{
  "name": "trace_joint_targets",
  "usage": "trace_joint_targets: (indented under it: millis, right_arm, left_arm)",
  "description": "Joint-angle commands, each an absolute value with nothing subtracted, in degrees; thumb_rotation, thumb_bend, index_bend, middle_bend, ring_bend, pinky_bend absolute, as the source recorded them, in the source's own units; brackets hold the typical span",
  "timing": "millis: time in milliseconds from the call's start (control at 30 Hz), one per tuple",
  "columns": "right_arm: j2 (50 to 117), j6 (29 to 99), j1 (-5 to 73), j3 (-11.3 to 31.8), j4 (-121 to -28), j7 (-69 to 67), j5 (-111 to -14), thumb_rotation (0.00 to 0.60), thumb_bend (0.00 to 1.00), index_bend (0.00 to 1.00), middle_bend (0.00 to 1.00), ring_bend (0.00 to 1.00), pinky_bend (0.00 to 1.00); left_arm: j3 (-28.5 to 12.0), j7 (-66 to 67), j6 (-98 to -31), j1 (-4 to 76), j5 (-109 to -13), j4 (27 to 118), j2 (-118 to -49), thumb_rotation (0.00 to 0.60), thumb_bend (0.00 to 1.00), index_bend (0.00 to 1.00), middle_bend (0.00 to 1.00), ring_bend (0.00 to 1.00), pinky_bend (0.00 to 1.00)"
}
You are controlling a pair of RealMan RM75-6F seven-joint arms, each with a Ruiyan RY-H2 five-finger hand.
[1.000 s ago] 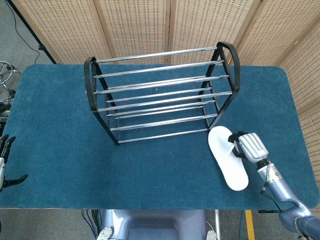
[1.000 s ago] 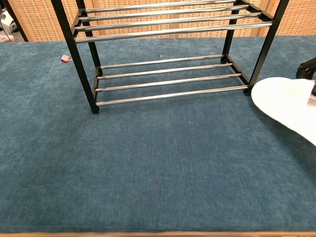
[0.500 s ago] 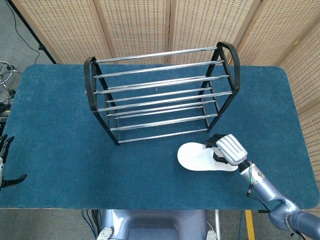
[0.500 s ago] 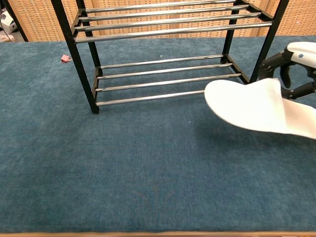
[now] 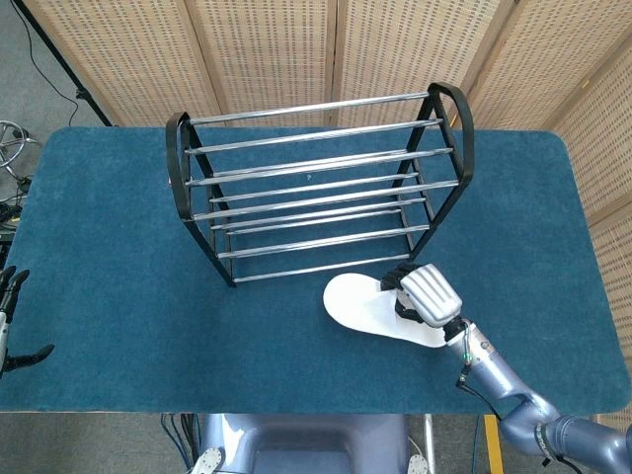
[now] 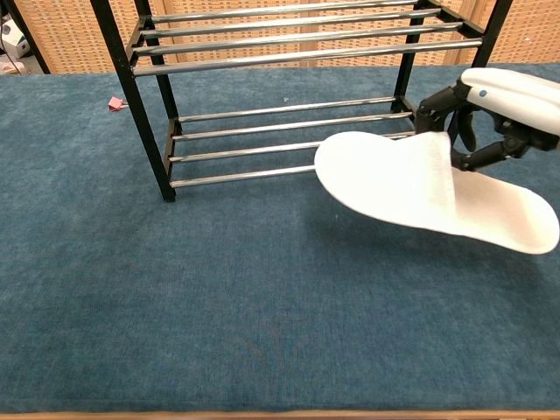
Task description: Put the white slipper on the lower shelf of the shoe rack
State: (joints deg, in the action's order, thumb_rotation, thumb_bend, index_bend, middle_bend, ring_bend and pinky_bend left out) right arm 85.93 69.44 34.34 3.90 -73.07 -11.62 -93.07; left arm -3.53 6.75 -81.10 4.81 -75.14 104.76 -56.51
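One white slipper [image 6: 411, 185], flat, toe toward shoe rack [image 5: 316, 188]

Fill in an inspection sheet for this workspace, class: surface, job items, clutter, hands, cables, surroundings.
Surface: blue carpeted table.
Job items: white slipper lifted off the table, toe at the front of the shoe rack; both shelves bare.
Clutter: small pink object left of the rack.
Hands: right hand grips the slipper; left hand at the table's left edge, holding nothing.
Cables: black cable on the floor, far left.
Surroundings: woven screen panels behind.
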Motion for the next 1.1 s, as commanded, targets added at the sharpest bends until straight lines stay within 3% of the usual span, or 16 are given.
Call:
trace_joint_targets:
  millis: [33, 700, 1100]
  right_arm:
    - [87.0, 67.5, 35.1, 5.5, -74.8, -8.9, -90.5, 0.600, 0.61, 0.56, 0.56, 0.46, 0.60]
    - [94.1, 61.4, 39.0, 10.7, -76.6, 4.2, -80.9, 0.600, 0.61, 0.56, 0.56, 0.46, 0.61]
    - [100.0, 60.9, 41.4, 13.9, -70.8, 9.5, -76.4, 0.600, 0.61, 0.56, 0.57, 0.47, 0.62]
  left_arm:
    - [-3.5, 6.7, -81.2, 4.8, -75.2, 104.8, -56.5, 0.600, 0.00, 0.00, 0.00, 0.00, 0.00]
    - [-3.5, 3.8, -81.4, 4.3, -76.0, 104.7, -55.3, 0.600, 0.00, 0.00, 0.00, 0.00, 0.00]
    - [-3.3, 2.3, -81.3, 4.1, -76.5, 104.8, -54.5, 0.600, 0.00, 0.00, 0.00, 0.00, 0.00]
